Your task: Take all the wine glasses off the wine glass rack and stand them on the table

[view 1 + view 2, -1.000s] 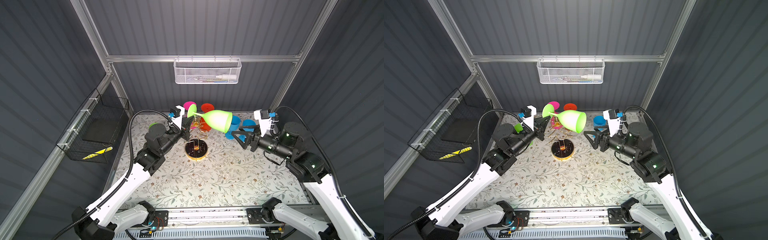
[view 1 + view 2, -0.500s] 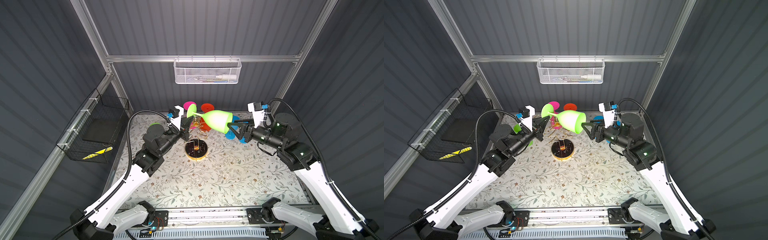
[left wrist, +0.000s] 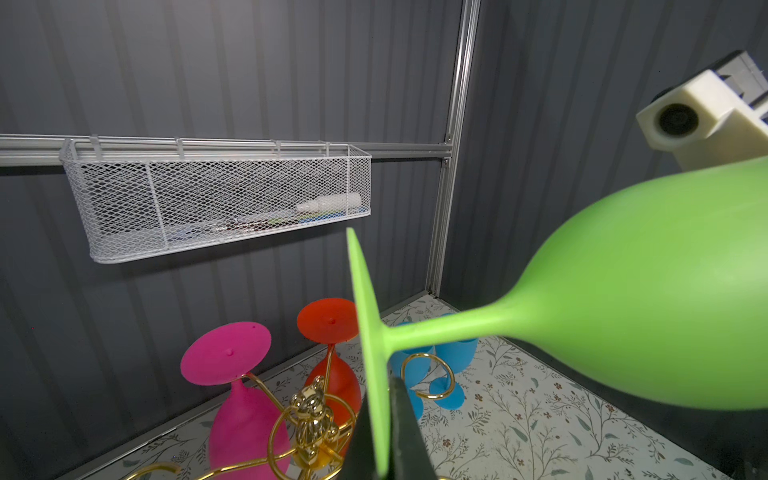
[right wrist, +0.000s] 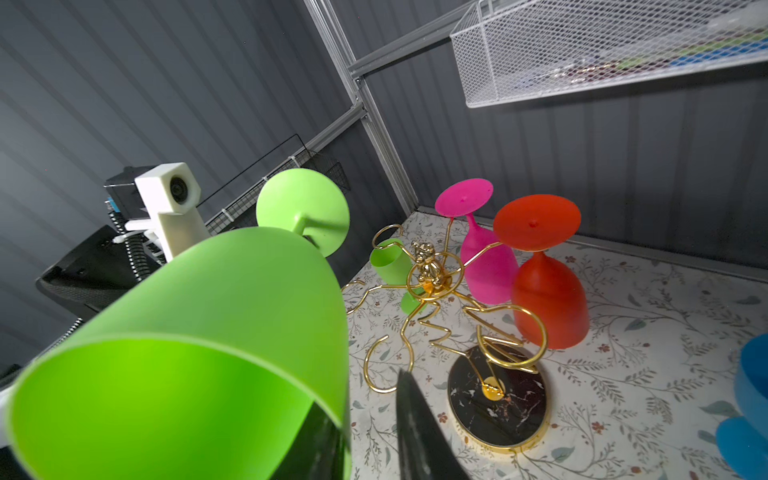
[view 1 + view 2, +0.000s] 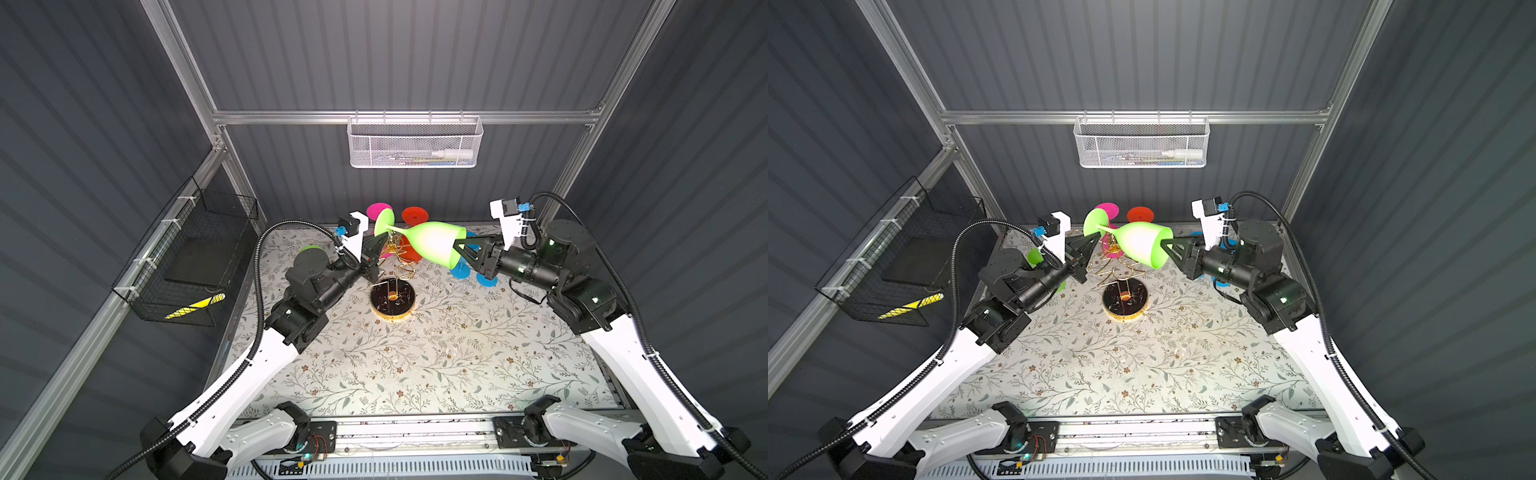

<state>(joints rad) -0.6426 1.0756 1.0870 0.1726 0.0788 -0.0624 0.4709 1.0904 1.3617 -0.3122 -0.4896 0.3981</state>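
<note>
Above rack [image 5: 392, 304]: left tool [image 5: 380, 242] clenched on wine glass [image 5: 432, 245] foot; right tool [image 5: 460, 252] closing, straddling rim.

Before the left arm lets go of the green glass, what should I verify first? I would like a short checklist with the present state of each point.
1. Grip of the left end effector on the foot of the green wine glass: ok, shut.
2. The right end effector straddles the bowl rim, one finger inside, one outside: ok.
3. Right grip closed on the rim: not ok; a gap shows between the outer finger and the wall.
4. Stem free of the rings of the wine glass rack: ok.
5. The pink glass and the red glass are apart from the held glass: ok.
</note>
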